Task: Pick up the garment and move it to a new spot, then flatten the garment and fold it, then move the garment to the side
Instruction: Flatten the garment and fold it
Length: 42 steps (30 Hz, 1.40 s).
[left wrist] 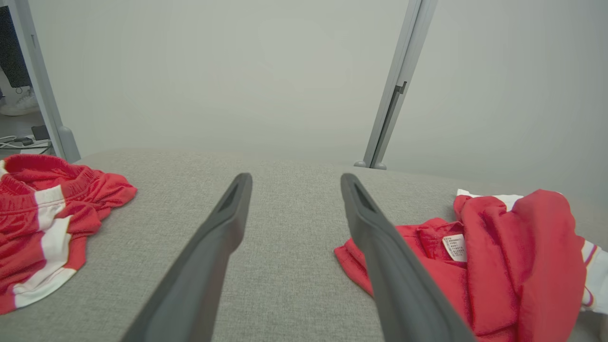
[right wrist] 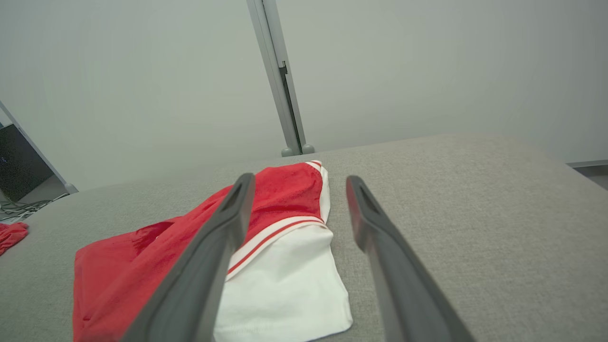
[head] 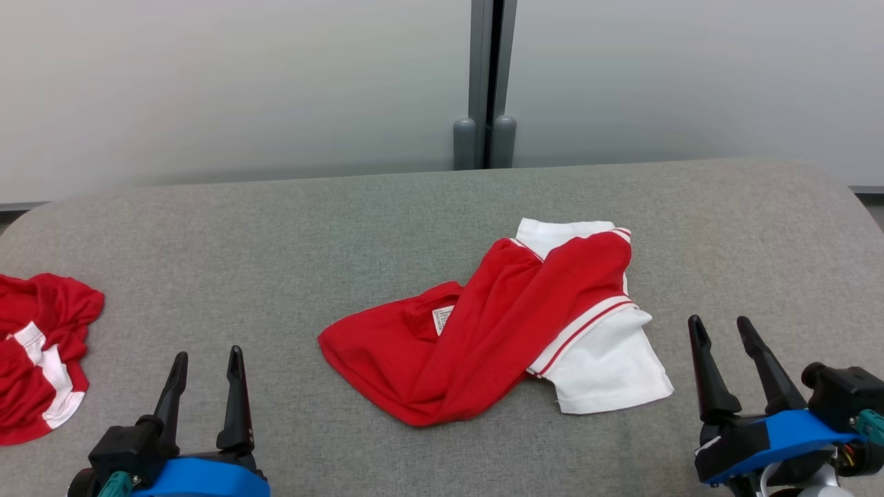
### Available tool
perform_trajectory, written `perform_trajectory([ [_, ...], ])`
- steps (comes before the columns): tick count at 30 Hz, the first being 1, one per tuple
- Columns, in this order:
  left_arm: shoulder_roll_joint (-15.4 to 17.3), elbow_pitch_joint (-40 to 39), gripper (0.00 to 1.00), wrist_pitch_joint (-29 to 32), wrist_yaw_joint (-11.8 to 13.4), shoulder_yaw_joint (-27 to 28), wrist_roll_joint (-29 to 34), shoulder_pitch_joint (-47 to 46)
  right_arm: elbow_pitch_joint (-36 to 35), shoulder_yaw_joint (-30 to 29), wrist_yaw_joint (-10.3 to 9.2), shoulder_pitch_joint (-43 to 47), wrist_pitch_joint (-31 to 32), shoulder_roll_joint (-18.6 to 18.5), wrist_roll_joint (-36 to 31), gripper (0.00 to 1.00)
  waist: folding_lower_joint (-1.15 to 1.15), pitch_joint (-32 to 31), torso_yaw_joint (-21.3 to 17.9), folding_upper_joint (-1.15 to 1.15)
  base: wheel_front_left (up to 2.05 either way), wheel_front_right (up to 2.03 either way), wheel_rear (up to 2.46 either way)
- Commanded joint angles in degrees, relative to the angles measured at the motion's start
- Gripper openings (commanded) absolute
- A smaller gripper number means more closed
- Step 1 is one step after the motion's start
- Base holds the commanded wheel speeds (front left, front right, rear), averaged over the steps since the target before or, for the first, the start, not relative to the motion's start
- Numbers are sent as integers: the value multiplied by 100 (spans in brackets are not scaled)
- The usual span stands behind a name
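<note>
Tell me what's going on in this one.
A two-armed robot faces a grey padded surface with a crumpled red and white garment lying near its middle. The left gripper and right gripper are both open and hold nothing. They sit at the near edge, one on either side of the garment, without touching it. A second garment, also red and white, lies bunched at the robot's far left. Nothing has been picked up, flattened or folded yet.

Grey fabric bench (head: 276,228) — garment (head: 483,345), red shorts (head: 41,359)

Grey fabric surface (head: 345,221), pale wall (head: 207,69), post (head: 487,69)
</note>
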Motion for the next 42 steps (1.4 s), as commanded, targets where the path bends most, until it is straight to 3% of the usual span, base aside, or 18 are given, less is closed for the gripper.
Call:
perform_trajectory([
  [1,17,-30,100,36,11,-10,-26,-12,-40,27,3,64,48,-8,28,100,1,47,-16,0,0,0,0],
  [10,94,22,100,472,-211,-275,30,-726,-117,145,3,-110,91,-8,69,100,1,325,-116,0,0,0,0],
  [16,83,809,100,1555,-532,-892,157,-1624,-124,272,3,-243,61,-7,155,100,1,631,-255,0,0,0,0],
  [19,139,1430,100,2340,-478,-1233,435,-2095,-146,308,3,-340,33,-8,154,100,1,809,-329,0,0,0,0],
  [29,65,2484,100,3469,-682,-1741,598,-3144,-62,438,3,-529,-74,-9,254,100,1,1215,-502,0,0,0,0],
  [35,157,2909,100,4371,-807,-2057,399,-3152,-37,414,3,-570,-108,-9,229,100,1,1311,-499,0,0,0,0],
  [36,164,2971,42,4502,-783,-2046,361,-3110,-37,411,3,-569,-105,-9,224,100,1,1315,-491,0,0,0,0],
  [37,143,2969,0,4511,-709,-2002,311,-3069,-44,393,3,-560,-103,-10,218,100,1,1319,-469,0,0,0,0],
  [42,-6,2456,0,3523,-248,-1474,10,-2884,-90,344,3,-488,-56,-7,188,100,1,1248,-286,0,0,0,0],
])
